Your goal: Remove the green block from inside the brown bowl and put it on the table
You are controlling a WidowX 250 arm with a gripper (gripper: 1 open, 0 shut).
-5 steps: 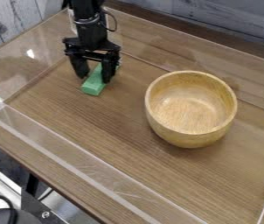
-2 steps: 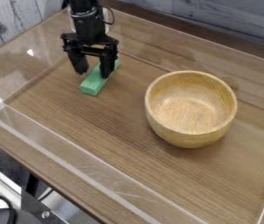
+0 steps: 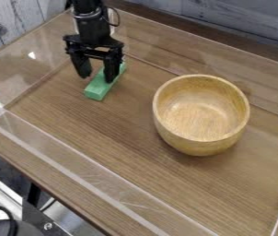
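Note:
The green block (image 3: 99, 86) lies flat on the table (image 3: 117, 138) at the back left, well apart from the brown bowl (image 3: 202, 113), whose hollow is bare. My gripper (image 3: 94, 69) points straight down over the block's far end, open, with its black fingers (image 3: 77, 64) straddling that end. The block's upper end is partly hidden behind the fingers. I cannot tell whether the fingertips touch the block.
Low clear acrylic walls (image 3: 55, 152) border the tabletop on the left and front. The arm's black column (image 3: 90, 18) rises at the back left. A white plank wall (image 3: 13, 23) stands behind the left corner.
The gripper has risen slightly off the block since the earliest frame and stays open. The block rests in the same spot on the table.

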